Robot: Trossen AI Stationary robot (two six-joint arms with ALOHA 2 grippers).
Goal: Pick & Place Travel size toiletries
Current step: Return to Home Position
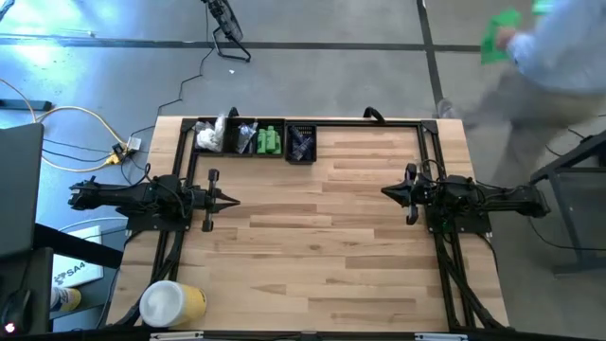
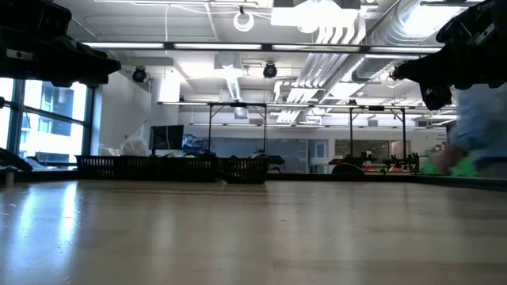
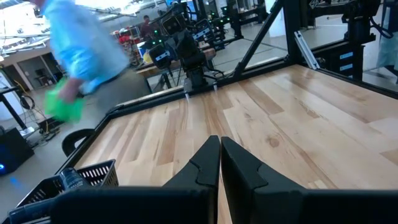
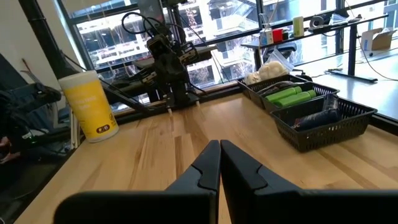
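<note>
The travel size toiletries lie in a row of black mesh baskets (image 1: 251,138) at the table's far left: white wrapped packets (image 1: 210,135), green bottles (image 1: 270,141) and dark sachets (image 1: 301,144). The right wrist view shows the green bottles (image 4: 289,96) and dark sachets (image 4: 317,118) in their baskets. My left gripper (image 1: 235,200) hovers shut and level over the table's left side, pointing toward the right. My right gripper (image 1: 383,192) hovers shut and level over the right side, pointing back at it. Neither holds anything; shut fingertips show in both wrist views (image 3: 220,146) (image 4: 220,148).
A large white-and-yellow cylinder (image 1: 172,303) stands at the near left corner. A person (image 1: 554,47) in a light blue top moves beyond the far right corner, with something green (image 1: 500,36) in hand. Bare wood (image 1: 322,246) stretches between the two arms.
</note>
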